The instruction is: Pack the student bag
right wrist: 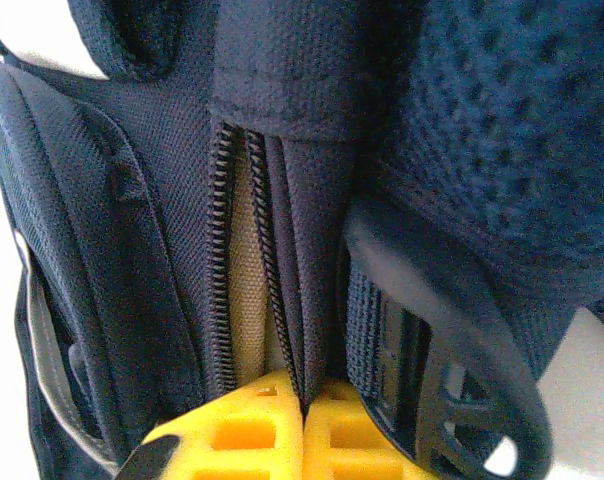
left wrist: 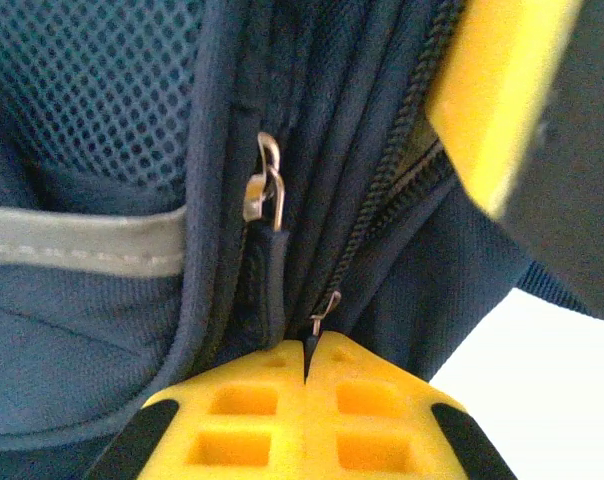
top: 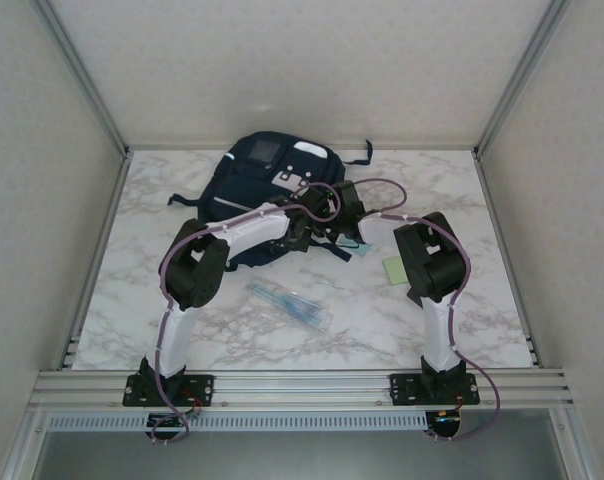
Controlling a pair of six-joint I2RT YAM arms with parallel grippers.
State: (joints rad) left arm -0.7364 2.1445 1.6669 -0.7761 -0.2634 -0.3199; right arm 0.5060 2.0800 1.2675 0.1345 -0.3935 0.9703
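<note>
The student bag (top: 267, 170), dark navy with a grey patch, lies at the back middle of the table. Both arms reach to its near right side. My left gripper (left wrist: 307, 352) is shut, its yellow fingertips pinching the small dark pull of a zipper slider (left wrist: 325, 305) on the bag (left wrist: 102, 300). A second metal zipper pull (left wrist: 269, 192) hangs loose just to its left. My right gripper (right wrist: 304, 398) is shut on a fold of the bag's navy fabric (right wrist: 312, 200) beside a parted zipper showing tan lining (right wrist: 244, 270). In the top view, the left gripper (top: 284, 238) and right gripper (top: 335, 206) sit close together.
A clear plastic pouch with pens (top: 290, 302) lies in the table's middle, in front of the bag. A green sticky pad (top: 395, 270) rests at the right, under the right arm's elbow. A black strap buckle (right wrist: 452, 410) sits right of the right fingers. Metal frame rails border the table.
</note>
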